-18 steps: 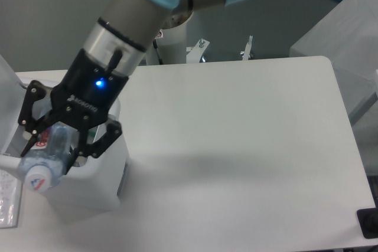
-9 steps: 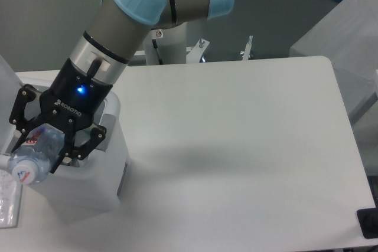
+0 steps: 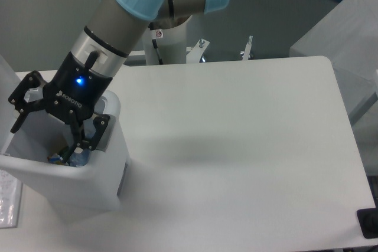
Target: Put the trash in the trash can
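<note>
**Bottle released into the bin; wrapper left to the lower left**

Dropped since half a second ago, the bottle (image 3: pixel 62 159) is no longer gripped: only a small part of its clear bluish body is seen low inside the trash can (image 3: pixel 88 184), against the near wall, directly beneath the claw (image 3: pixel 44 129). Its long axis cannot be told from the little that shows. The claw is seen spread wide and empty above the bin's mouth, one finger (image 3: pixel 18 101) out over the far-left rim and the other finger (image 3: pixel 88 137) close to the right wall.

The wrapper (image 3: pixel 9 196) is seen on the worktop (image 3: pixel 236 146), at the left edge of the view, just beside the bin's near-left corner and partly cut off by the frame. It lies below and to the left of the claw, outside the bin wall. The coming move is judged to turn on this: the claw must be lifted clear of the rim and carried toward the near-left before it can be lowered onto the wrapper.
</note>
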Robot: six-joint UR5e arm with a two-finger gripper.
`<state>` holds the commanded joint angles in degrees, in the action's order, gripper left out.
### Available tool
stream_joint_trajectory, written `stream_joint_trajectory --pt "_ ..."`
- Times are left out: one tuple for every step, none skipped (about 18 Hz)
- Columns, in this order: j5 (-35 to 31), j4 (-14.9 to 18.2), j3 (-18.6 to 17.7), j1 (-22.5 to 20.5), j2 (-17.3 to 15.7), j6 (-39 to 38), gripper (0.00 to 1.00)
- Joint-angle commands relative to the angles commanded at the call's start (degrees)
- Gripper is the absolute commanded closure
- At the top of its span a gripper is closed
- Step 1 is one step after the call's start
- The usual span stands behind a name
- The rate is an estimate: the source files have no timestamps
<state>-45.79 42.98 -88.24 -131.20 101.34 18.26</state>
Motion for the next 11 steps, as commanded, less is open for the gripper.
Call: stream_joint_trajectory --pt "0.00 0.00 0.26 -1.67 0.00 2.02 0.00" --pt "0.00 0.00 0.53 -2.99 0.09 3.52 0.00" --pt "0.00 0.00 0.88 -4.14 0.09 4.32 0.00" --pt "0.00 0.00 1.23 -5.54 0.17 5.11 0.00" --pt "0.00 0.00 1.49 -7.29 0.61 6.60 0.00" --pt "-0.09 0.00 2.54 -8.88 1.57 9.14 0.00" --pt "-0.17 0.17 4.38 -10.11 3.32 10.38 0.00" --pt "-0.44 0.18 5.96 -11.34 4.64 10.65 0.00" --pt "-2.01 0.26 7.80 -12.14 5.96 10.74 0.00" --pt "-4.89 0.35 9.30 -12.32 7.37 10.92 0.00" --pt "-8.23 0.26 9.75 -12.67 7.90 11.35 0.00"
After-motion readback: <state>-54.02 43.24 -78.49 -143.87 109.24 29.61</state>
